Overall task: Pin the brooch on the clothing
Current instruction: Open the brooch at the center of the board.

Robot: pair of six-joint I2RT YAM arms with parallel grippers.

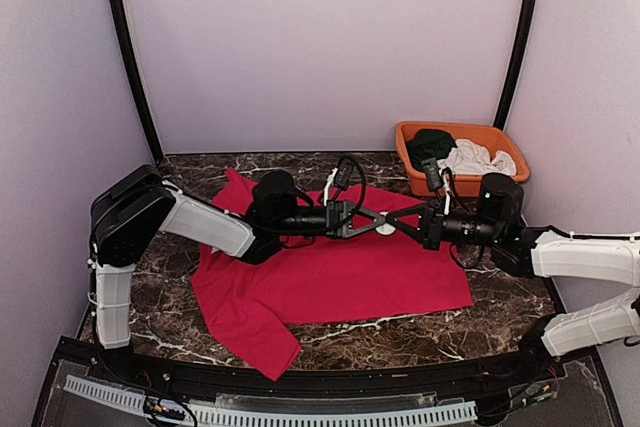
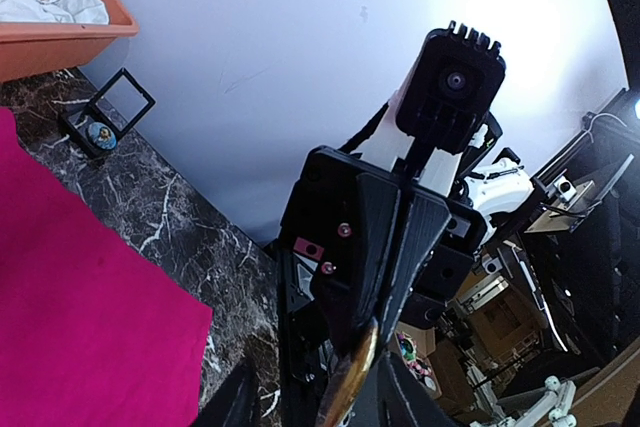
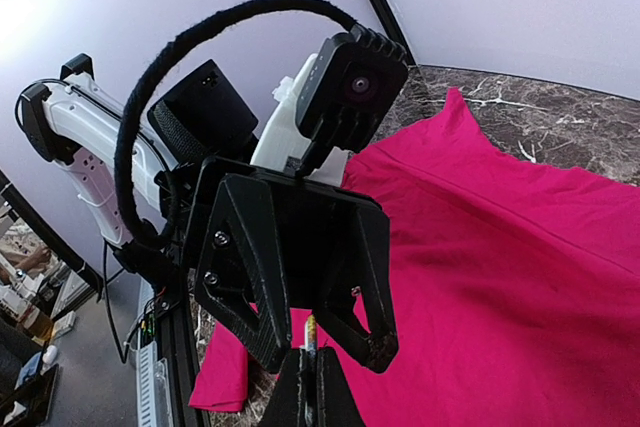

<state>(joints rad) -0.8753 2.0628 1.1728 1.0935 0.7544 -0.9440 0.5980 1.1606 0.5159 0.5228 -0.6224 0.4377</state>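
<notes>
The red T-shirt [image 1: 340, 277] lies spread on the marble table, and shows too in the left wrist view [image 2: 70, 307] and the right wrist view [image 3: 520, 277]. Above its upper middle the two grippers meet tip to tip. My right gripper [image 1: 395, 225] [image 3: 312, 387] is shut on the brooch [image 1: 385, 228], a thin gold-edged disc seen edge-on [image 2: 352, 382] [image 3: 311, 330]. My left gripper [image 1: 378, 224] [image 3: 325, 347] faces it with its fingers [image 3: 265, 327] apart on either side of the brooch. A gap shows on at least one side.
An orange basket [image 1: 470, 185] [image 2: 60, 42] at the back right holds a dark green garment [image 1: 430, 144] and a white garment [image 1: 478, 159]. A small black display frame [image 2: 100, 117] stands on the marble beside it. Curtain walls close in the table.
</notes>
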